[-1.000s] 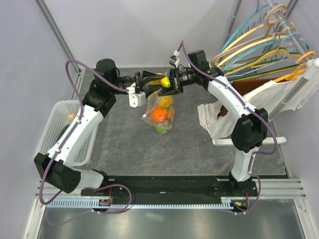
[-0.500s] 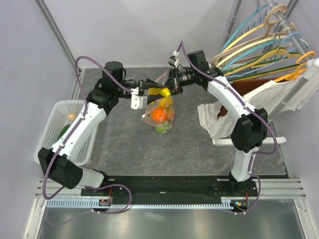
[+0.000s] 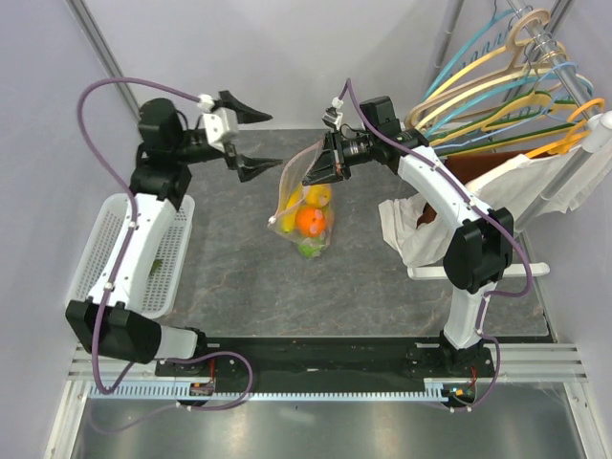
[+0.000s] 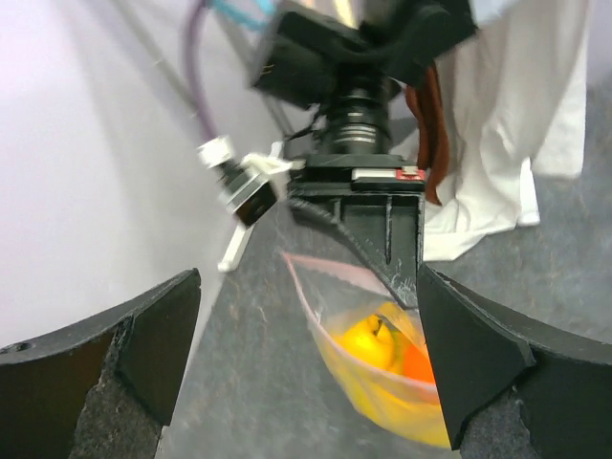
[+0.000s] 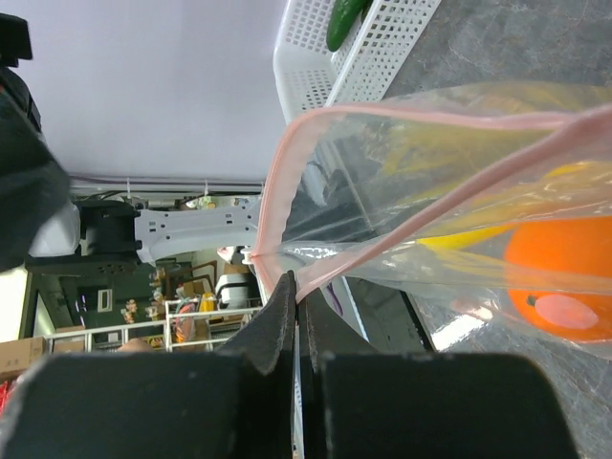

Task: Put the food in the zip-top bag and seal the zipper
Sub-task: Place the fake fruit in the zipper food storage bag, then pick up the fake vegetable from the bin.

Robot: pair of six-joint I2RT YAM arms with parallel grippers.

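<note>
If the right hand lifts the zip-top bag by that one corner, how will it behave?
Likely floppy: the zip-top bag hangs slack from the right hand, pinched at one end of the zipper, mouth gaping. Probably bottom-heavy: the food sits bunched low, so it may swing. The round pieces could roll out if it tips.

Orange, yellow, possibly green food [image 3: 308,220]; pink zipper [image 5: 271,196]; white basket [image 3: 110,234].
</note>
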